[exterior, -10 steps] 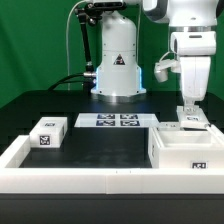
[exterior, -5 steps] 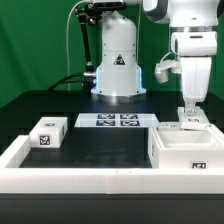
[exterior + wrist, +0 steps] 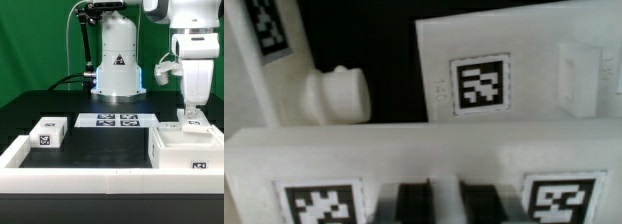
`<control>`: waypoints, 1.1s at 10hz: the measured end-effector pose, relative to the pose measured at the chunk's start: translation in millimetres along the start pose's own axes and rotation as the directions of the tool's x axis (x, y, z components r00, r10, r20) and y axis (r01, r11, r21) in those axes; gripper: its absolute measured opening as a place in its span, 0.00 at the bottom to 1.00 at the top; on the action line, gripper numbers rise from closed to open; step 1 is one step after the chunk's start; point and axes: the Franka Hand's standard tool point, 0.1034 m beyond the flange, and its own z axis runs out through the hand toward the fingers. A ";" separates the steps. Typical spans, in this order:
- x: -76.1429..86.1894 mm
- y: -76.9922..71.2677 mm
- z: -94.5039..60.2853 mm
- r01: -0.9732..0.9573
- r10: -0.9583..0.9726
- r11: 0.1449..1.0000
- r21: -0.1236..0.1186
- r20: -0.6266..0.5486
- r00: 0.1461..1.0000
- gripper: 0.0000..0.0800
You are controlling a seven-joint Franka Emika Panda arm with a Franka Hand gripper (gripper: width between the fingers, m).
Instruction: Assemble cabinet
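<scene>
Sitting at the exterior view's right end of the black worktop [image 3: 100, 150], the white cabinet [image 3: 185, 155] lies seemingly long-side crosswise, directly beneath the jaws, which hover at its far wall, narrow-set, pinching a white tagged block.

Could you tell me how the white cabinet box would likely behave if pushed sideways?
The cabinet looks like rigid plastic, so it would probably slide, not flex. Broad and low, it seems unlikely to tip. Its open hollow suggests light weight.
</scene>
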 end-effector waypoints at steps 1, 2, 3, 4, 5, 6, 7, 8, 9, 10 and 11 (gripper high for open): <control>-0.2 0.6 0.3 0.006 -0.006 1.000 0.000 0.000 1.000 0.09; -0.8 10.1 0.4 0.049 -0.049 0.999 -0.002 -0.002 0.999 0.09; -0.2 20.2 -0.5 0.044 -0.044 0.999 0.004 -0.001 0.999 0.09; 0.1 25.8 -0.6 0.040 -0.040 0.999 0.010 0.001 0.999 0.09; -0.2 35.9 -0.1 0.033 -0.033 0.999 0.004 -0.001 0.999 0.09; -0.6 49.0 0.0 0.023 -0.023 1.000 0.001 -0.002 1.000 0.09; -0.5 53.8 -0.4 0.022 -0.022 1.000 0.003 -0.002 1.000 0.09; -0.8 53.4 -0.2 0.022 -0.022 1.000 0.002 -0.002 1.000 0.09; -0.8 53.5 -0.3 0.021 -0.021 1.000 0.002 -0.003 1.000 0.09; -0.8 53.5 -0.3 0.021 -0.021 1.000 0.002 -0.003 1.000 0.09; -0.7 53.7 -0.1 0.021 -0.021 1.000 0.002 -0.003 1.000 0.09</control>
